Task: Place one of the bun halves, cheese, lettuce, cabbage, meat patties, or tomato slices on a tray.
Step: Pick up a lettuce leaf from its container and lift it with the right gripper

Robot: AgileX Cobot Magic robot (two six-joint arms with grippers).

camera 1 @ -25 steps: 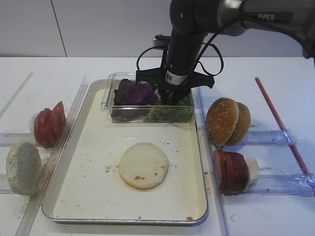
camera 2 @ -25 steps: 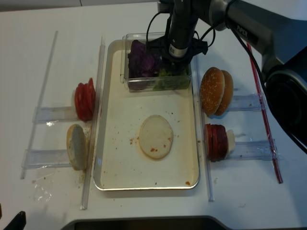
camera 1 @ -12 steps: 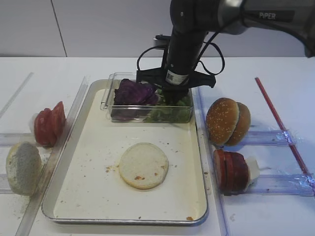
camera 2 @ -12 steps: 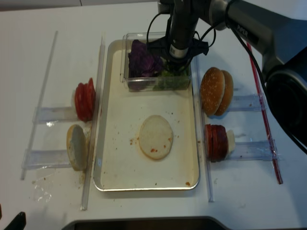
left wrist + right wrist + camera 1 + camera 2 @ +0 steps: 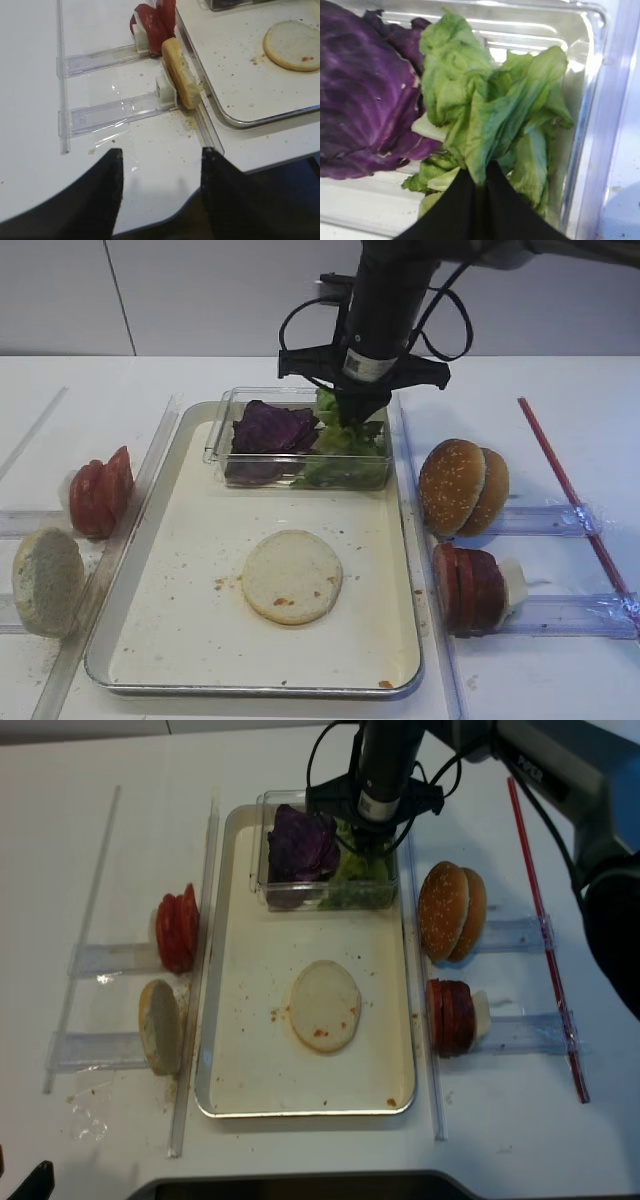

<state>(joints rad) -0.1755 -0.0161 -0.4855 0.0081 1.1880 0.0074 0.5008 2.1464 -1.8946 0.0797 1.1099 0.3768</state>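
The lettuce [image 5: 490, 115] hangs as a clump of green leaves with my right gripper [image 5: 480, 182] shut on its top. In the high view, the right gripper [image 5: 350, 418] holds the lettuce [image 5: 335, 435] partly lifted above the clear box [image 5: 215, 445]. That box stands at the far end of the tray [image 5: 250, 687]. Purple cabbage [image 5: 272, 428] fills the box's left half. A bun half [image 5: 292, 577] lies flat on the tray floor. My left gripper [image 5: 162, 151] is open over bare table near the front edge, with nothing between its fingers.
Left of the tray, tomato slices [image 5: 100, 490] and a bun half [image 5: 47, 580] stand in clear holders. To the right stand bun halves [image 5: 462, 487], meat patties [image 5: 468, 588] and cheese [image 5: 513, 583]. A red stick [image 5: 570, 490] lies at the far right.
My right gripper has shut on the lettuce down in the box and risen, pulling the green leaves up above the box rim. The tray's contents have not moved.
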